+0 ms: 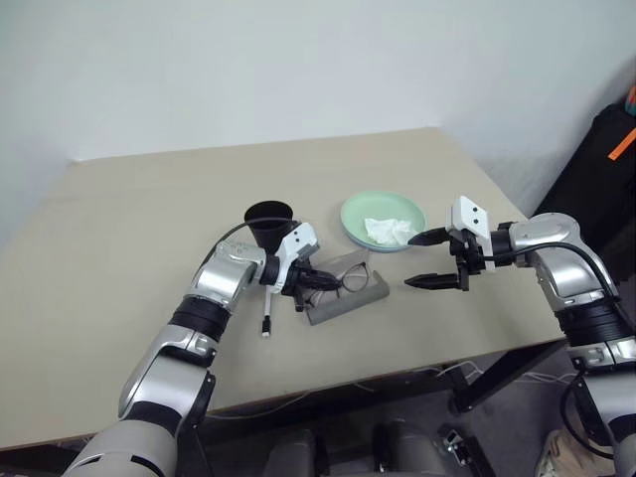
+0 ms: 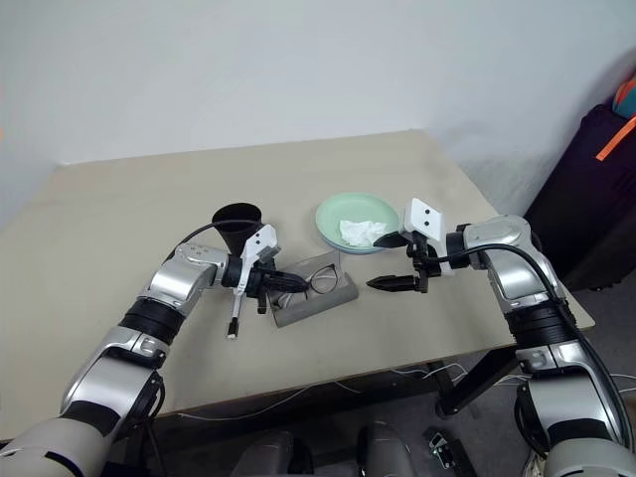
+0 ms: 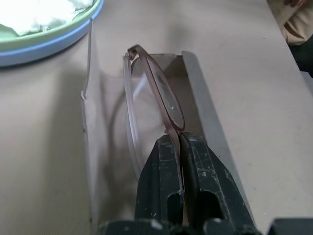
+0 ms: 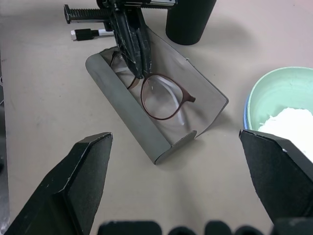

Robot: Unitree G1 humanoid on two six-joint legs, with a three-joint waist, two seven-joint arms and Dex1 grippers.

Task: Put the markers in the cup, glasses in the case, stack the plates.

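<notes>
Clearly the glasses, thin reddish-brown wire with round clear lenses, sit upright inside the open grey matte case, their length running along the case's long trough. The left gripper pinches their frame; the right gripper hangs wide beside the stacked mint-on-blue plates.

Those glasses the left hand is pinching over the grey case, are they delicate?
Probably. The glasses have a thin wire frame, so they look light and easily bent. The left hand grips them at one narrow spot, so they may swing or twist. The lenses could scratch against the case.
</notes>
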